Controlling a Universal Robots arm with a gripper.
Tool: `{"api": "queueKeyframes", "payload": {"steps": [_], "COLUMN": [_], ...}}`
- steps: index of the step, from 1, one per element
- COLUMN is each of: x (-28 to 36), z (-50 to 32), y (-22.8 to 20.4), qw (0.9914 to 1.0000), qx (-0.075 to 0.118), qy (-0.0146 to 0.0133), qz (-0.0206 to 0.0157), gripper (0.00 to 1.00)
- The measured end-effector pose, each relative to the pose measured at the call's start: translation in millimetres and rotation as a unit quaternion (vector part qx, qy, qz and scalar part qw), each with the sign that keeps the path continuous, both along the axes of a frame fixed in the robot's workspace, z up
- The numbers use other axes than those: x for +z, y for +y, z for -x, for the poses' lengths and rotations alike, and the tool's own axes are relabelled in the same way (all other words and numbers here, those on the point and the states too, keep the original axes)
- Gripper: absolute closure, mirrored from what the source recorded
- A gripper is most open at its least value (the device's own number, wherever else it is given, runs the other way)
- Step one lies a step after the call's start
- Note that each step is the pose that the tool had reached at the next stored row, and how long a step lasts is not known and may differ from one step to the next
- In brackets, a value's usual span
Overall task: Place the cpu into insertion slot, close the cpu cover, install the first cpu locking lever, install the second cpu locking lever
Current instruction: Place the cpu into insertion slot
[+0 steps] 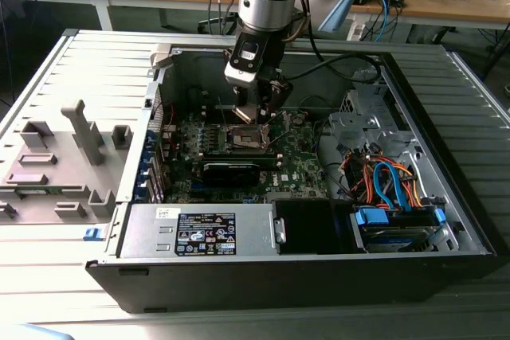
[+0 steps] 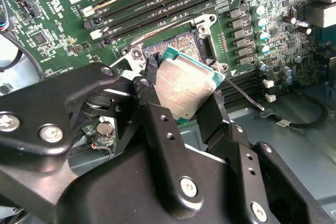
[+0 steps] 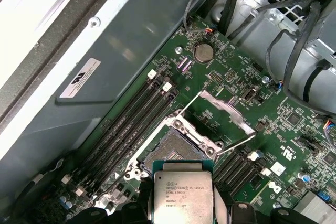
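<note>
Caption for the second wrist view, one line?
The tool grips the cpu over the empty insertion slot.

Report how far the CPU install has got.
Done: the small square silver-topped cpu is picked up, clamped in the black gripper. In hand: it hangs over the open dark square insertion slot, not seated. Left: the thin silver frame cpu cover stands open, and the thin wire locking levers are unlatched.
</note>
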State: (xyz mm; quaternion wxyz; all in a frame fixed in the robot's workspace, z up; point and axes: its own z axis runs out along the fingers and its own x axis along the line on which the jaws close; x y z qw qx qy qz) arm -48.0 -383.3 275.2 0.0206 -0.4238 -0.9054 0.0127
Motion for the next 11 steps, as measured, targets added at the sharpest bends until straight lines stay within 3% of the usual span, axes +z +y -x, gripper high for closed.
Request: {"api": "queueKeyframes", "payload": {"steps": [11], "x": [-0.1], "z": [0.0], "y": [0.0], "qw": [0.99995], "qx": [-0.009], "qy": [0.0], "qz": [0.0], "gripper": [0.45]}}
